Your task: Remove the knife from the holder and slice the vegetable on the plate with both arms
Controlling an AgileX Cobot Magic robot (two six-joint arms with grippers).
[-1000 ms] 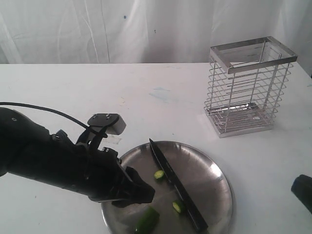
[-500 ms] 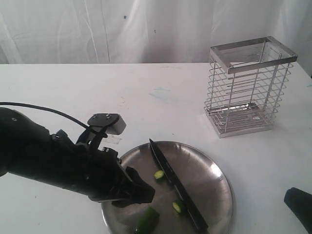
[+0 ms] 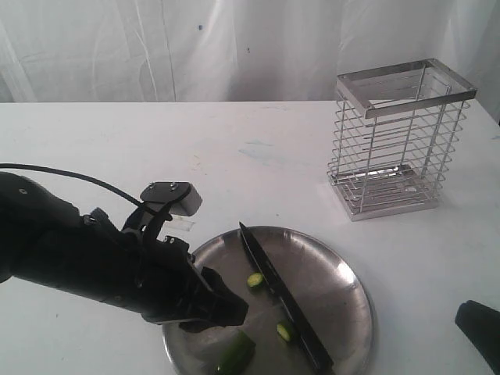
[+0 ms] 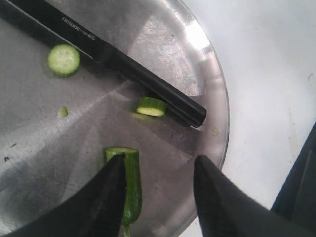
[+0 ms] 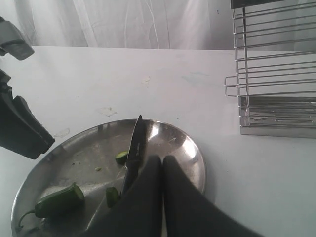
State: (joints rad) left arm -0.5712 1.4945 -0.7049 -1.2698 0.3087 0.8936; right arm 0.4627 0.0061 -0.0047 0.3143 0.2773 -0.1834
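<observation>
The knife point(image 3: 283, 295) point(image 4: 123, 64) point(image 5: 134, 148) lies loose across the steel plate point(image 3: 344, 281) point(image 4: 207, 89) point(image 5: 192, 148), free of both grippers. The dark-green vegetable point(image 3: 237, 353) point(image 4: 132, 185) point(image 5: 59, 200) rests on the plate with its cut end showing. Two cut slices point(image 3: 255, 280) point(image 4: 63, 59) lie beside the blade. My left gripper point(image 3: 226, 312) point(image 4: 158, 160) hangs open over the plate, one finger point(image 4: 106, 197) alongside the vegetable, nothing between the jaws. My right gripper point(image 5: 163, 159) is shut and empty, off the plate at the table's right edge point(image 3: 480, 320). The wire holder point(image 3: 400, 139) point(image 5: 276, 74) stands empty at the back right.
The white table point(image 3: 234, 148) carries a few faint stains. A white curtain point(image 3: 195, 47) hangs behind it. My bulky left arm point(image 3: 86, 250) covers the table's front left, with a grey camera block point(image 3: 172, 198) on top.
My right arm has sunk a little, moving down and slightly left in the exterior view. The left arm, knife and vegetable pieces have stayed put.
</observation>
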